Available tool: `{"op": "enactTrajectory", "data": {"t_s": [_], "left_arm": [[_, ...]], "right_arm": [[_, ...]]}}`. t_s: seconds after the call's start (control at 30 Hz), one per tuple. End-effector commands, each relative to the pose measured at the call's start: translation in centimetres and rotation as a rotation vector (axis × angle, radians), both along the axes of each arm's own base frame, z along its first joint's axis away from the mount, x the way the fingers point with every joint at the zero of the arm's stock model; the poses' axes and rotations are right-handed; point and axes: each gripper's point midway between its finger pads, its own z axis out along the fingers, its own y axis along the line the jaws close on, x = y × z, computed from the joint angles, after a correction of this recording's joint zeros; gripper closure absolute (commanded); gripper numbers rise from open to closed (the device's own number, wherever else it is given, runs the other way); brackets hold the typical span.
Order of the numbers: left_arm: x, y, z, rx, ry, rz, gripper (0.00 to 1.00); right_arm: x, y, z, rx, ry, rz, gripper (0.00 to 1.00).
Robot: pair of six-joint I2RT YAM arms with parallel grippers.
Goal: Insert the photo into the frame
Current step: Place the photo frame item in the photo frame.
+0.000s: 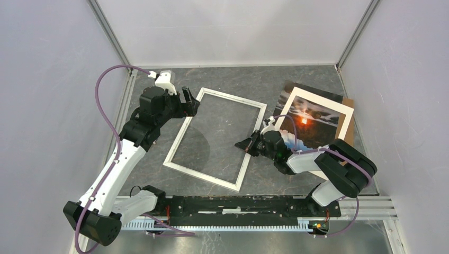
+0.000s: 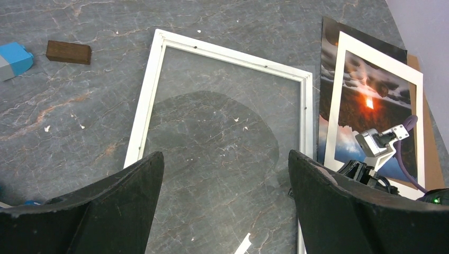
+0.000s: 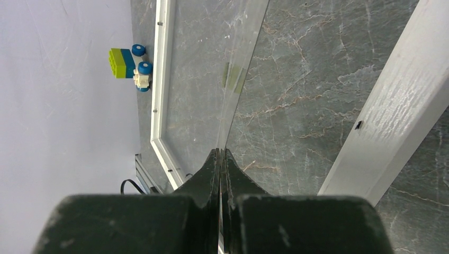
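Note:
The white frame lies flat in the middle of the table, and the left wrist view and right wrist view also show it. The photo lies face up to its right, on a brown backing board; it also shows in the left wrist view. My right gripper is at the frame's right rail, shut on the edge of a clear pane tilted up over the frame. My left gripper hovers open and empty over the frame's far left corner.
The photo's dark far edge shows beyond the white mat on it. A brown block and a blue block lie left of the frame. A green and blue wheeled toy sits by the left wall. Enclosure walls stand close on three sides.

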Motion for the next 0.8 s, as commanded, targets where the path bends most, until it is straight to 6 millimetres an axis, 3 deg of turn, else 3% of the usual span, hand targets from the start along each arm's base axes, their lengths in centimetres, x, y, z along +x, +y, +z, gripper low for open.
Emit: {"op": "enactTrajectory", "data": {"t_s": [0.0, 0.77], "left_arm": [[0.5, -0.27, 0.74, 0.019, -0.049, -0.024, 0.07], [0.56, -0.4, 0.61, 0.017, -0.044, -0.029, 0.08]], "right_arm": [[0.41, 0.28, 0.92, 0.017, -0.051, 0.021, 1.0], [0.37, -0.27, 0.2, 0.021, -0.037, 0.031, 1.0]]}}
